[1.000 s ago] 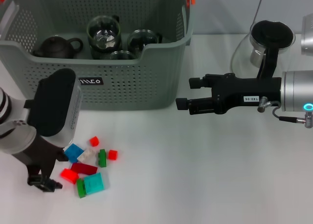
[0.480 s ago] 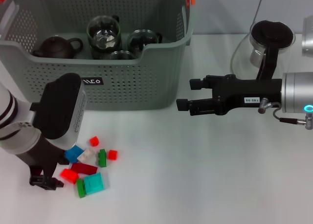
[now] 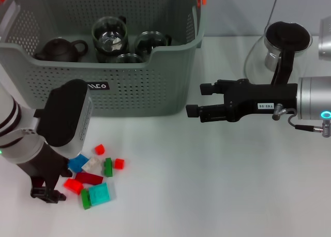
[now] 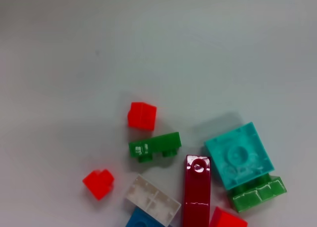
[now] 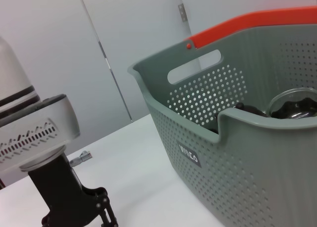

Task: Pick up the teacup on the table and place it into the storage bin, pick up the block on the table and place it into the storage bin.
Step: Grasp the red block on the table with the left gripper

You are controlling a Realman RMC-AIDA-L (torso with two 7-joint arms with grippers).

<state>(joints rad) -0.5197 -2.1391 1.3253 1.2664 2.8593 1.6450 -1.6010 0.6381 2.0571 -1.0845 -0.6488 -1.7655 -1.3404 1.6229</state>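
The left gripper (image 3: pixel 45 191) hangs with fingers spread beside the blocks (image 3: pixel 93 177) on the table (image 3: pixel 217 185), while the right gripper (image 3: pixel 199 99), also spread and empty, waits beside the storage bin (image 3: pixel 134 87) holding teacups (image 3: pixel 109 36).

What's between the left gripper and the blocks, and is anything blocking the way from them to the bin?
Nothing visible. The left gripper hangs just beside the blocks, at the red one nearest it. Bare table separates the pile from the bin; only the bin's front wall must be cleared. The right gripper waits off to the bin's right.
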